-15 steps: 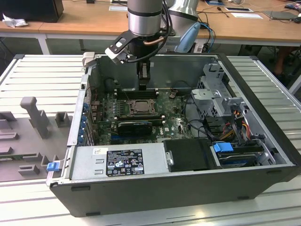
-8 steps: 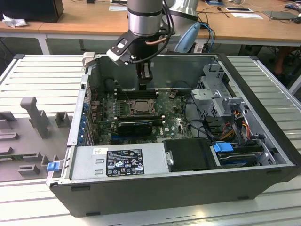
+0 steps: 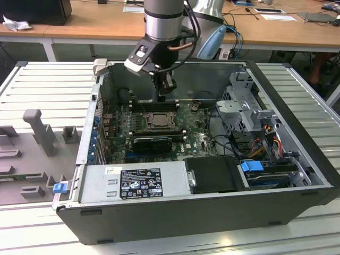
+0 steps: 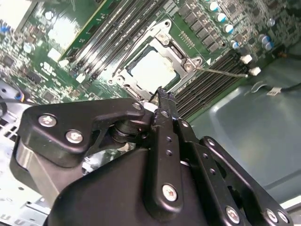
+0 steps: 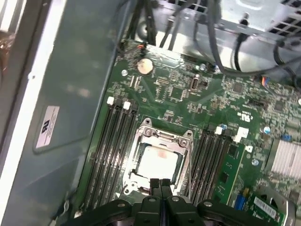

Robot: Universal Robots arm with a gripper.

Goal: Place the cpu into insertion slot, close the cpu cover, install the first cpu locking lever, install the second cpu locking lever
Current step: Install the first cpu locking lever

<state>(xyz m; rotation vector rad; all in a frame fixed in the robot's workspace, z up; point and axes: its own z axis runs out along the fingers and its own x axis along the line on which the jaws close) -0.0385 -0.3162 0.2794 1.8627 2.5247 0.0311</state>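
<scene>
One claw (image 5: pixel 160 182) pinched shut, empty, over cpu (image 5: pixel 157 162) in insertion slot (image 5: pixel 146 124); claw hides slot's near edge.

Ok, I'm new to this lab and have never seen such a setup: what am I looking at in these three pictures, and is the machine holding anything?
It is a robot arm reaching into an open computer case that lies on a slatted table. The exterior view comes from a camera off the arm; both wrist views come from cameras riding on the arm, looking past its gripper. Under the gripper is the motherboard, with the cpu seated and the cover lying flat around it. The gripper's fingers are shut and hold nothing.
</scene>
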